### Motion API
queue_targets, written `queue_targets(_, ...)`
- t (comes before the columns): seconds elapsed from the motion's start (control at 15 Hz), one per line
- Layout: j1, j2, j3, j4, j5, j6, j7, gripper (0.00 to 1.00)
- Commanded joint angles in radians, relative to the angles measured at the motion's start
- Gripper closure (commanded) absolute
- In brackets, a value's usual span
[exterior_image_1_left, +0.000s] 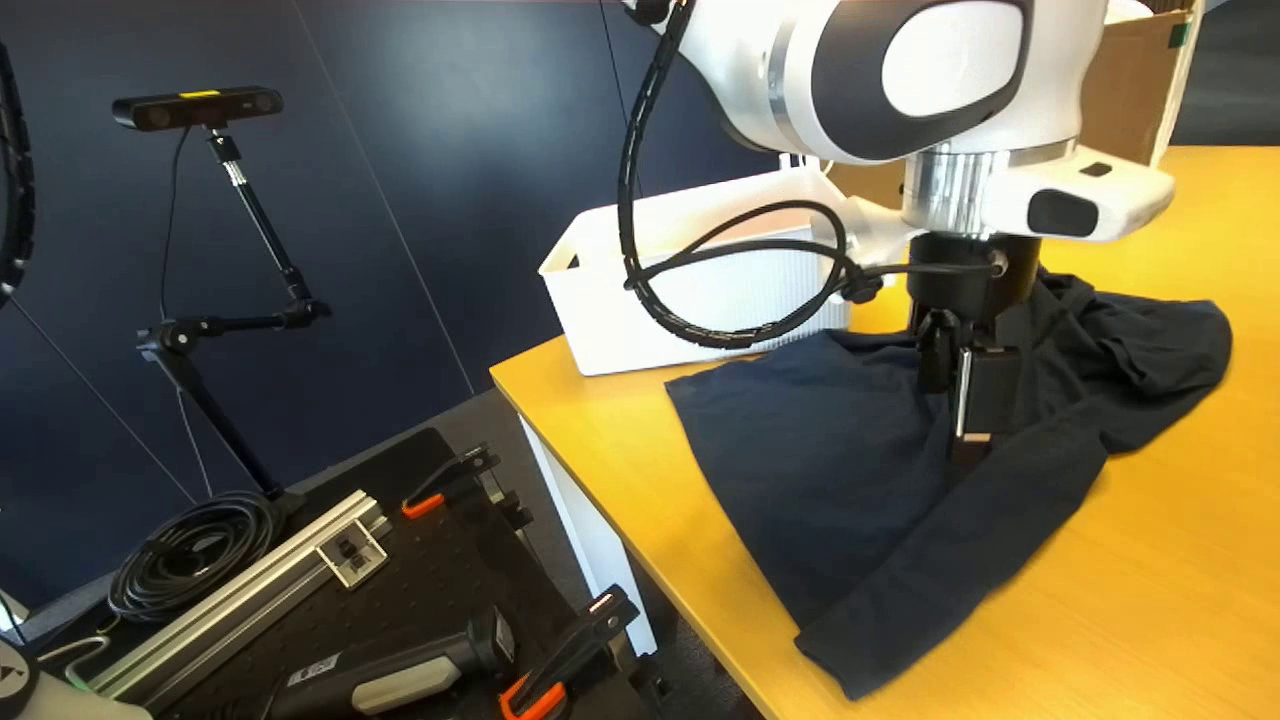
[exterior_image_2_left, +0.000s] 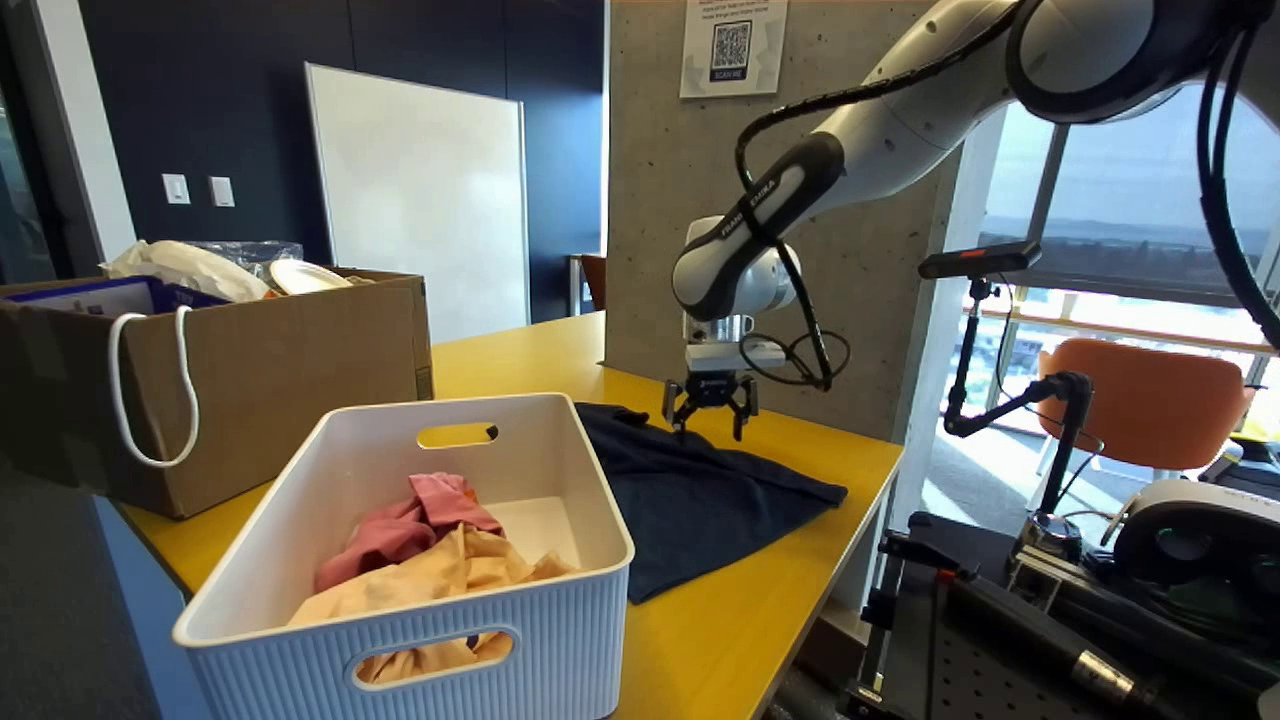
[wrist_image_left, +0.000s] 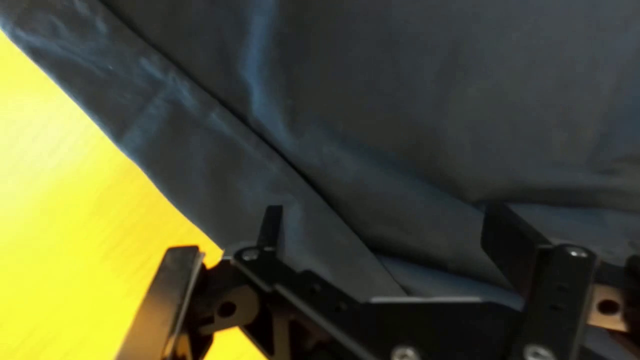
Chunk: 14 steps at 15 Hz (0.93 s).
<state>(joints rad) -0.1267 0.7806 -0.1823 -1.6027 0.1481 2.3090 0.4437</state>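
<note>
Pointing straight down over the navy garment (exterior_image_1_left: 850, 470), the pincer (exterior_image_2_left: 710, 431) stands wide, nothing gripped. Wrist view: fingertips (wrist_image_left: 271, 227) well apart, a long diagonal crease of the fabric running between them; one finger sits nearer the garment's border with the bench (wrist_image_left: 60, 175). Contact with the fabric: cannot tell.

Position: garment lies spread on the bench, partly doubled over itself. Straight hem near the edge facing the black perforated platform (exterior_image_1_left: 410, 590), bunched end farther in. White ribbed bin (exterior_image_1_left: 600, 320) just beside it, close to a bench corner in an exterior view, containing a pink cloth (exterior_image_2_left: 385, 545) and a peach cloth (exterior_image_2_left: 440, 572). Cardboard box (exterior_image_2_left: 290, 400) stands by another edge.

Step in hand, as judged: placement over the garment, grasp not yet made. Next move, if it is to take hold, calls for both tips meeting the fabric with the ridge along that crease between them, then a narrowing of the fingers. Caution: the layers look thin and soft, so a shallow pinch could catch only the upper one or slip off.
</note>
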Motion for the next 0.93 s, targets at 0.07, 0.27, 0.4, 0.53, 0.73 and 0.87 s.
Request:
queue_targets(0.07, 0.032, -0.042, -0.035, -0.144, -0.056, 0.099, -0.017, 0.00)
queue_targets(0.27, 0.053, -0.045, -0.076, -0.179, -0.106, 0.140, 0.003, 0.00)
queue_targets(0.4, 0.067, -0.042, -0.105, -0.191, -0.135, 0.160, 0.012, 0.00)
queue_targets(0.53, 0.077, -0.052, -0.131, -0.207, -0.159, 0.177, 0.015, 0.00)
queue_targets(0.73, 0.085, -0.033, -0.150, -0.194, -0.180, 0.199, 0.016, 0.00)
queue_targets(0.87, 0.089, -0.028, -0.145, -0.184, -0.189, 0.227, 0.011, 0.00)
